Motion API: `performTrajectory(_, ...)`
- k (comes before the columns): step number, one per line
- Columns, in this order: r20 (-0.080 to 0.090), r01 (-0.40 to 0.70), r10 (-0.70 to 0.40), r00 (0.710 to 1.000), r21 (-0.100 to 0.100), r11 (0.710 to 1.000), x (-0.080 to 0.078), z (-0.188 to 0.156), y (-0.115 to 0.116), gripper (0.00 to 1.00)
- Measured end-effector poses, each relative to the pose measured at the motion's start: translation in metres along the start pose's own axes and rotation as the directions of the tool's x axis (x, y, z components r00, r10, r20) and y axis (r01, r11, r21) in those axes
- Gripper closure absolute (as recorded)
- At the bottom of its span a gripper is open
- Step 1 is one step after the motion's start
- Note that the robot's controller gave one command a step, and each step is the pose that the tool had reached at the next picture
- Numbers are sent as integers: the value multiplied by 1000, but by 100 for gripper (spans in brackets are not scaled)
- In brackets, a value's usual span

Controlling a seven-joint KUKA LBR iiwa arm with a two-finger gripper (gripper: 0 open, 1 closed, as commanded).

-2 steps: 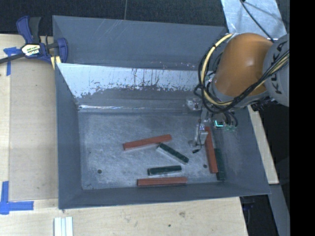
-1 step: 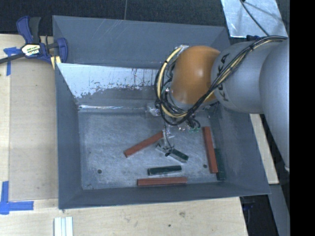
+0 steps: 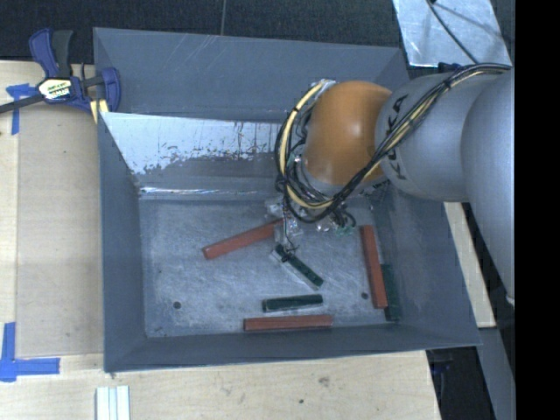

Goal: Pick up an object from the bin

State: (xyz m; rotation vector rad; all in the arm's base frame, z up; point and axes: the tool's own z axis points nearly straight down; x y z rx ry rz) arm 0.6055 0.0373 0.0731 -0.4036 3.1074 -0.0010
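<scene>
Camera view puts your gripper (image 3: 287, 233) low in the bin (image 3: 122, 234), right at the upper end of the slanted red stick (image 3: 241, 241). You cannot tell whether it is open or closed, because the wrist's orange cover and cables hang over it. Just past that same end of the red stick, a short dark green stick (image 3: 302, 269) starts beside the gripper and runs toward the near wall, so either one could be the target. Farther from the slanted red stick, toward the near wall, lie another green stick (image 3: 293, 303) and a second red one (image 3: 289, 323). A third red stick (image 3: 374, 265) rests close by, to the right of the gripper. To do this step well, you should probably commit to one stick, line up across its narrow width, and lift straight so the neighbour is not dragged along.
</scene>
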Motion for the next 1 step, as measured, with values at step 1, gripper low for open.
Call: performTrajectory(1, 1, 127, -127, 992, 2, 992, 40, -166, -44, 100)
